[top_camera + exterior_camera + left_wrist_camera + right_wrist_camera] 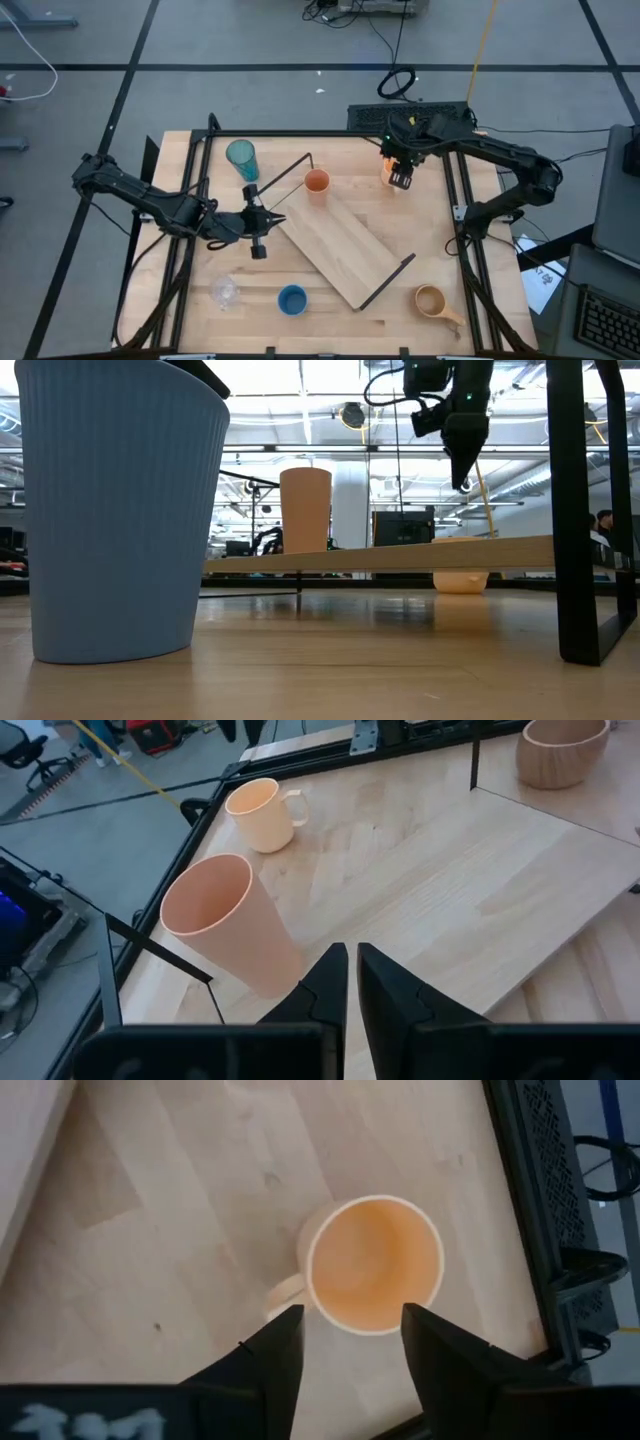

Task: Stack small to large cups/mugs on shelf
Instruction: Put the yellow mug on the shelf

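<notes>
The light-wood shelf point(345, 245) lies slantwise mid-table on its black wire brackets. The small orange cup point(317, 183) stands upright on its far end. My right gripper point(350, 1335) hangs open, pointing down, above the orange handled mug point(375, 1265), which stands on the table near the far right corner; the fingers are clear of its rim. My left gripper point(352, 975) is shut, empty, level, just left of the shelf, facing the orange cup point(225, 925). The teal tumbler point(241, 158), clear glass point(224, 291), blue cup point(292, 299) and tan mug point(432, 300) stand on the table.
A black frame rail point(462, 190) runs along the table's right edge close to the orange mug. The shelf's near bracket point(390, 280) sticks up beside the tan mug. In the low view the blue cup point(120, 510) fills the left side. Bare wood lies between mug and shelf.
</notes>
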You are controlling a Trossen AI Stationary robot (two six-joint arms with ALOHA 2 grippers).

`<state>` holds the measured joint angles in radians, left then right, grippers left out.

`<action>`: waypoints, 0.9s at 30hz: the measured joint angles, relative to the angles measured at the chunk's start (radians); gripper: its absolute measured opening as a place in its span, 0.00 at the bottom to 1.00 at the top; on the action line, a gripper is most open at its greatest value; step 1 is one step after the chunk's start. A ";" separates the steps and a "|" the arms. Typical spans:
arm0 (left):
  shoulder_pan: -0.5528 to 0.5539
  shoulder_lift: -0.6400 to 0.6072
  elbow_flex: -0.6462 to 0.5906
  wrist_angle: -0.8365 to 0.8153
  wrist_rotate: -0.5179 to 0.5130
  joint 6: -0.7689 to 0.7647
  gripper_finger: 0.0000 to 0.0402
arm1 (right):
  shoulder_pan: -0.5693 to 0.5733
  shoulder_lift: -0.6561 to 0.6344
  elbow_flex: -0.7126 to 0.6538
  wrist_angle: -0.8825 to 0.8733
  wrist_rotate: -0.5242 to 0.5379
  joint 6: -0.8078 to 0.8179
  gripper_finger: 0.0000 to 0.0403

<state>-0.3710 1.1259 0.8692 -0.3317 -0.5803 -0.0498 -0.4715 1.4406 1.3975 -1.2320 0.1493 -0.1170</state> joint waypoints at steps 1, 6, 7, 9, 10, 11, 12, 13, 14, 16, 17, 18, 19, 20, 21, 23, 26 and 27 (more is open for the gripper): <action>0.000 0.000 0.000 0.000 0.003 0.000 0.08 | -0.008 0.006 0.003 0.001 -0.001 -0.009 0.41; 0.000 0.000 0.000 -0.002 0.004 -0.001 0.08 | -0.042 0.028 0.004 0.001 -0.003 -0.041 0.41; 0.000 0.000 0.000 -0.004 0.004 0.000 0.08 | -0.047 0.030 0.004 0.001 -0.003 -0.043 0.40; 0.000 0.000 0.000 -0.004 0.004 0.003 0.08 | -0.055 0.031 0.004 0.005 -0.003 -0.042 0.40; 0.000 0.000 0.000 -0.004 0.004 0.005 0.08 | -0.058 0.030 0.004 0.012 -0.003 -0.041 0.40; 0.000 0.000 0.000 -0.004 0.005 0.013 0.08 | -0.060 0.030 0.004 0.021 -0.003 -0.040 0.40; 0.000 0.000 0.000 -0.004 0.005 0.019 0.08 | -0.062 0.030 0.004 0.030 -0.003 -0.039 0.40; 0.000 0.000 0.000 -0.005 0.005 0.025 0.08 | -0.065 0.030 0.004 0.041 -0.003 -0.038 0.41; 0.000 0.000 0.000 -0.005 0.006 0.027 0.08 | -0.067 0.030 0.004 0.049 -0.003 -0.033 0.41; 0.000 0.000 0.000 -0.008 0.006 0.029 0.08 | -0.071 0.030 0.004 0.050 -0.003 -0.029 0.44; 0.000 0.000 0.000 -0.010 0.006 0.030 0.08 | -0.071 0.030 0.004 0.048 -0.003 -0.027 0.45; 0.000 0.000 0.000 -0.010 0.007 0.034 0.08 | -0.071 0.030 0.004 0.048 -0.003 -0.026 0.46; 0.000 0.000 0.000 -0.010 0.007 0.040 0.08 | -0.072 0.030 0.004 0.048 -0.003 -0.025 0.47; 0.000 0.000 0.000 -0.010 0.007 0.042 0.08 | -0.072 0.030 0.004 0.048 -0.003 -0.026 0.48; 0.000 0.000 0.000 -0.010 0.007 0.045 0.08 | -0.072 0.030 0.004 0.047 -0.003 -0.026 0.49; 0.000 0.000 0.000 -0.010 0.007 0.046 0.08 | -0.072 0.030 0.004 0.039 -0.005 -0.030 0.50; 0.000 0.000 0.000 -0.010 0.007 0.048 0.08 | -0.072 0.030 0.004 0.026 -0.023 -0.053 0.50; 0.000 0.000 0.000 -0.010 0.007 0.048 0.08 | -0.072 0.030 0.004 0.023 -0.024 -0.062 0.50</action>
<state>-0.3710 1.1259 0.8692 -0.3412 -0.5735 -0.0021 -0.5430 1.4708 1.4014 -1.2090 0.1256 -0.1788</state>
